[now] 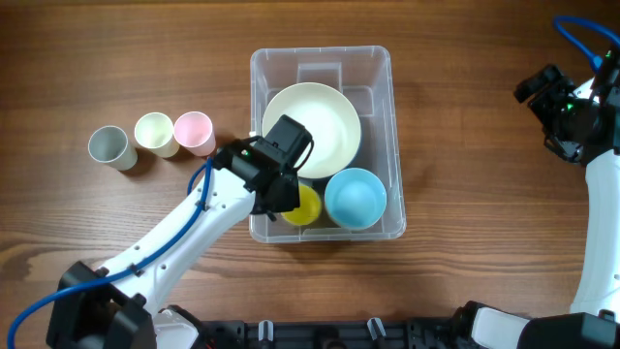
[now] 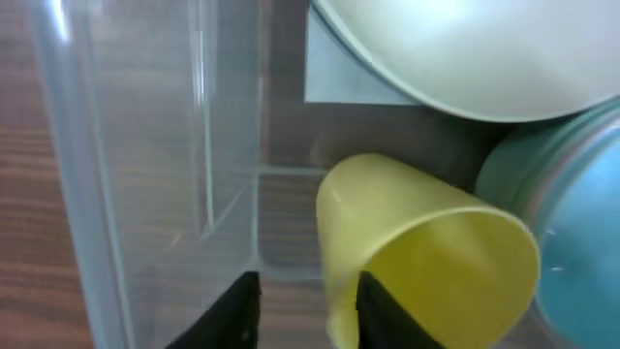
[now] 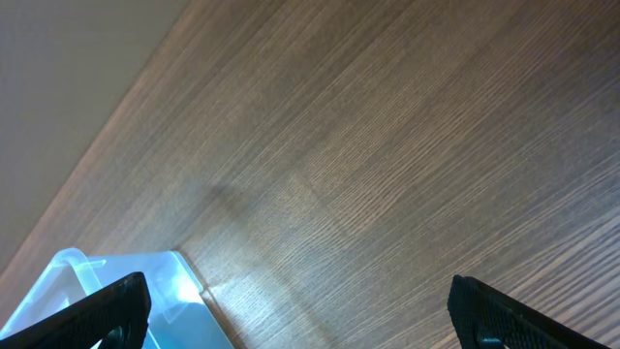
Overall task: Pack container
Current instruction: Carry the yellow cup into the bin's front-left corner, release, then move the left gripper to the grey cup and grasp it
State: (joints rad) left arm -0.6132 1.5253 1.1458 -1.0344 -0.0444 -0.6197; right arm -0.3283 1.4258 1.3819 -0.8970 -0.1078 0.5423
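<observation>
The clear container (image 1: 256,97) stands mid-table. In it are a large white bowl (image 1: 325,116), a blue bowl (image 1: 356,197) and a yellow cup (image 1: 308,206) standing upright in the front left corner. My left gripper (image 1: 281,199) reaches into that corner. In the left wrist view its fingers (image 2: 305,315) are apart, the yellow cup's (image 2: 426,252) rim edge lies between them against the right finger, and a gap shows on the other side. The white bowl (image 2: 465,48) and blue bowl (image 2: 572,213) lie beyond. My right gripper (image 1: 542,121) is open and empty above the table's right side.
A grey cup (image 1: 109,146), a cream cup (image 1: 154,132) and a pink cup (image 1: 194,131) stand in a row left of the container. The container's wall (image 2: 87,174) is close on my left gripper's left. The right wrist view shows the container's corner (image 3: 116,291) and bare wood.
</observation>
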